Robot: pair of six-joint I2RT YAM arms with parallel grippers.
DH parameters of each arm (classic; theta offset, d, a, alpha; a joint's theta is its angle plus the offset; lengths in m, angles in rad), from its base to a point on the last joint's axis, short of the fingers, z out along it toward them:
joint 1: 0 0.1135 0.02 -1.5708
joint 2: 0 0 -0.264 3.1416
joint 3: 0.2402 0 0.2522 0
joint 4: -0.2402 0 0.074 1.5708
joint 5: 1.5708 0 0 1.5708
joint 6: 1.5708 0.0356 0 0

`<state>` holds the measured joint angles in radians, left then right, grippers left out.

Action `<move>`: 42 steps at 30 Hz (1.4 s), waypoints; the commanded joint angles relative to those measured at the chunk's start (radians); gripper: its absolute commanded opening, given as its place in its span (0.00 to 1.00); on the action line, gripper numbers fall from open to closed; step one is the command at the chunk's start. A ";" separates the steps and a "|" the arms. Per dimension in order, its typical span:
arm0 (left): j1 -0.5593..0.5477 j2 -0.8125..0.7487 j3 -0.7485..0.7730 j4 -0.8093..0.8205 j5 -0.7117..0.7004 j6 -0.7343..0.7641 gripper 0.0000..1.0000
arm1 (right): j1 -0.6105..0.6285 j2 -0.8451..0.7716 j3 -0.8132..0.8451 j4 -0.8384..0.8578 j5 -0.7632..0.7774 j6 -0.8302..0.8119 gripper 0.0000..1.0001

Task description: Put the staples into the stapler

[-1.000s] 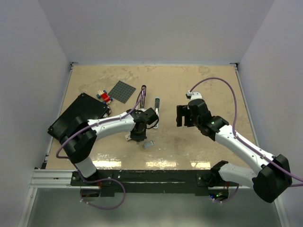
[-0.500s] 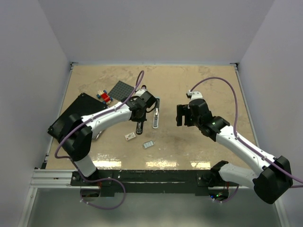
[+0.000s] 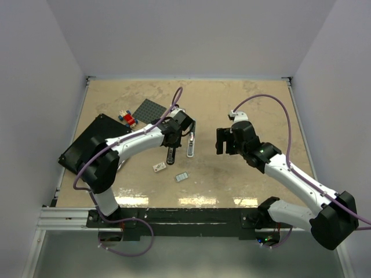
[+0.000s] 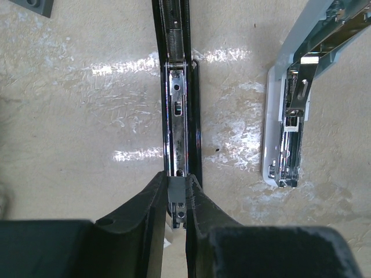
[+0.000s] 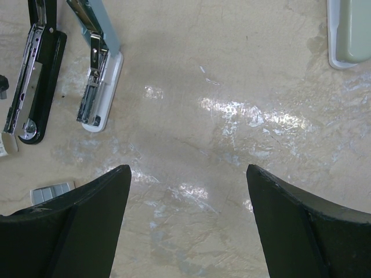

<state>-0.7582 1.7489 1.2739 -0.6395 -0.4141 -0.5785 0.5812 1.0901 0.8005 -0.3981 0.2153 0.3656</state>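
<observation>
staplers: two, both lying opened on the counter [image 3: 249, 104]; a black stapler [image 4: 177, 110] and a pale blue stapler [image 4: 288, 116] just beside it
staples [image 3: 182, 176]: one ribbed grey-blue block, loose near the counter's front edge, apart from both staplers; one small grey piece in the left gripper
left gripper [image 4: 177, 185]: jaws closed on a small grey piece of staples, above the black stapler's near end
right gripper [image 5: 188, 174]: jaws wide apart over bare counter
other bits: one white box [image 3: 160, 167], one black case [image 3: 95, 142], one grey studded plate [image 3: 149, 111] (plus bricks [image 3: 126, 117], too small to count)
cut off: a pale green thing [image 5: 349, 32], unidentifiable
</observation>
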 commanded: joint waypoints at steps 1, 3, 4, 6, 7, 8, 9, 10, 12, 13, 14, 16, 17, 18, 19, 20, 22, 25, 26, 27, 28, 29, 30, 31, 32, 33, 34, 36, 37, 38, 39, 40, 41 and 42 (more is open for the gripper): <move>0.014 0.015 0.028 0.041 0.015 0.035 0.08 | -0.004 -0.010 0.028 0.013 0.004 -0.007 0.85; 0.017 0.021 0.028 0.038 0.017 0.035 0.08 | -0.003 -0.007 0.029 0.013 0.004 -0.008 0.85; 0.017 0.023 0.027 0.040 0.017 0.037 0.08 | -0.004 -0.007 0.031 0.013 0.004 -0.008 0.85; 0.020 0.024 0.022 0.038 0.018 0.037 0.08 | -0.003 -0.002 0.031 0.013 0.004 -0.011 0.85; 0.022 0.026 0.021 0.038 0.021 0.037 0.08 | -0.004 -0.002 0.032 0.013 0.002 -0.011 0.85; 0.025 0.027 0.018 0.040 0.027 0.040 0.07 | -0.003 0.001 0.032 0.012 0.002 -0.011 0.85; 0.025 0.027 0.016 0.040 0.031 0.040 0.07 | -0.003 -0.001 0.032 0.013 0.002 -0.013 0.85; 0.026 0.029 0.013 0.043 0.044 0.042 0.07 | -0.004 0.002 0.034 0.015 0.002 -0.011 0.85; 0.025 0.029 0.010 0.046 0.057 0.040 0.07 | -0.004 0.005 0.034 0.015 0.002 -0.013 0.85; 0.026 0.031 0.010 0.046 0.060 0.040 0.07 | -0.004 0.007 0.034 0.013 0.001 -0.013 0.85; 0.026 0.031 0.008 0.046 0.061 0.039 0.07 | -0.004 0.005 0.034 0.013 0.001 -0.014 0.85; 0.025 0.031 0.008 0.044 0.063 0.035 0.06 | -0.004 0.007 0.034 0.013 0.001 -0.014 0.85; 0.026 0.031 0.007 0.041 0.063 0.032 0.06 | -0.006 0.008 0.035 0.013 0.001 -0.014 0.85; 0.026 0.031 0.005 0.040 0.061 0.032 0.06 | -0.004 0.008 0.035 0.012 0.001 -0.014 0.85; 0.026 0.031 0.002 0.038 0.060 0.031 0.06 | -0.004 0.008 0.035 0.012 0.002 -0.016 0.85; 0.026 0.032 0.001 0.038 0.061 0.032 0.06 | -0.004 0.007 0.037 0.010 0.002 -0.016 0.85; 0.026 0.037 -0.001 0.034 0.061 0.032 0.06 | -0.004 0.008 0.037 0.008 0.004 -0.017 0.85; 0.028 0.038 -0.008 0.032 0.060 0.031 0.05 | -0.004 0.011 0.039 0.008 0.006 -0.019 0.85; 0.030 0.038 -0.008 0.032 0.060 0.029 0.05 | -0.003 0.011 0.039 0.007 0.004 -0.019 0.85; 0.028 0.040 -0.010 0.032 0.061 0.031 0.05 | -0.004 0.010 0.039 0.007 0.002 -0.019 0.85; 0.030 0.041 -0.010 0.029 0.063 0.032 0.05 | -0.004 0.013 0.039 0.008 0.002 -0.017 0.85; 0.031 0.044 -0.010 0.028 0.064 0.032 0.05 | -0.004 0.013 0.039 0.010 0.002 -0.019 0.85; 0.031 0.044 -0.011 0.026 0.066 0.032 0.05 | -0.004 0.013 0.039 0.010 0.002 -0.019 0.85; 0.030 0.044 -0.013 0.026 0.067 0.032 0.05 | -0.004 0.013 0.040 0.008 0.001 -0.019 0.85; 0.030 0.044 -0.015 0.026 0.067 0.032 0.05 | -0.003 0.014 0.040 0.008 0.001 -0.020 0.85; 0.031 0.044 -0.016 0.026 0.067 0.031 0.04 | -0.004 0.014 0.040 0.008 0.001 -0.019 0.85; 0.033 0.044 -0.018 0.024 0.067 0.031 0.04 | -0.004 0.016 0.042 0.008 0.001 -0.022 0.85; 0.033 0.044 -0.019 0.024 0.066 0.029 0.04 | -0.004 0.016 0.042 0.008 0.001 -0.021 0.85; 0.034 0.044 -0.021 0.023 0.067 0.029 0.04 | -0.004 0.016 0.042 0.008 0.001 -0.020 0.85; 0.036 0.046 -0.022 0.024 0.069 0.031 0.04 | -0.004 0.016 0.040 0.008 0.001 -0.022 0.85; 0.034 0.046 -0.022 0.024 0.074 0.031 0.04 | -0.004 0.016 0.042 0.008 0.002 -0.021 0.85; 0.036 0.046 -0.025 0.026 0.075 0.032 0.04 | -0.006 0.016 0.040 0.008 0.001 -0.020 0.85; 0.034 0.046 -0.025 0.027 0.077 0.031 0.04 | -0.004 0.017 0.040 0.008 0.001 -0.020 0.85; 0.034 0.047 -0.027 0.027 0.081 0.032 0.04 | -0.004 0.017 0.040 0.008 0.001 -0.019 0.85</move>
<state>-0.7326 1.7889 1.2598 -0.6197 -0.3447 -0.5560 0.5812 1.1076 0.8005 -0.4034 0.2153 0.3576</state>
